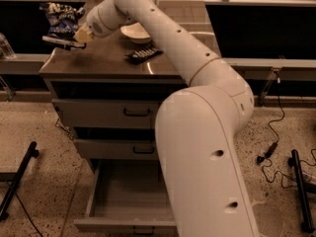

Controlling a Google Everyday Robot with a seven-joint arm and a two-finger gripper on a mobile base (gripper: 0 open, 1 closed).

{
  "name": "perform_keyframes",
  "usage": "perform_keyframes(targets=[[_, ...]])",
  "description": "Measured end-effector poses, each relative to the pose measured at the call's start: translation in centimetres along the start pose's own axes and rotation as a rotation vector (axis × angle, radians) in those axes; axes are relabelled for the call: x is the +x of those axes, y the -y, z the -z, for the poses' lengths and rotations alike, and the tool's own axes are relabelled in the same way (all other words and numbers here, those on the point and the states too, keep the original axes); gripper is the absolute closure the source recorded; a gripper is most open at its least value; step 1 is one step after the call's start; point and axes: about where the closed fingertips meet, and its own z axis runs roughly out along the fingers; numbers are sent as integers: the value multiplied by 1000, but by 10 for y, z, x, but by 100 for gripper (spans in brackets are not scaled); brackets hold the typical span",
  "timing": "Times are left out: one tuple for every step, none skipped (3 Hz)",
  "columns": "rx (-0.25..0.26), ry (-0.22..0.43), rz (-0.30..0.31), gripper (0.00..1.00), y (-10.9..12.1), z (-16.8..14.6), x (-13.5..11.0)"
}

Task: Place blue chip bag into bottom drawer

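blue chip bag (pixel 60 18) is up in the air over the counter's (pixel 98 65) front left corner, its lower edge pinched in the fingers of the gripper (pixel 63 41), i'd guess so it clears the top for the carry. bottom drawer (pixel 131 201) sits pulled open below, ready. bowl (pixel 135 32) and dark packet (pixel 143 55) sit on the counter. speckled floor (pixel 44 132), cables (pixel 276 147) off to the side.

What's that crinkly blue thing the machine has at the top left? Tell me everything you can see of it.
It is the blue chip bag: a crumpled dark-blue foil snack bag with white lettering and pale edges. It hangs roughly upright in the air, clear of the cabinet top, over its left end. The gripper, at the arm's end just beneath the bag, is shut on its lower edge. Nothing else touches it. The lettering is too small to read.
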Motion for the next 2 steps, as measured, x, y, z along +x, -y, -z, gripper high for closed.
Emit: perform_keyframes(targets=[[0, 30, 79, 100, -3, 37, -17], [10, -2, 122, 100, -4, 78, -8]])
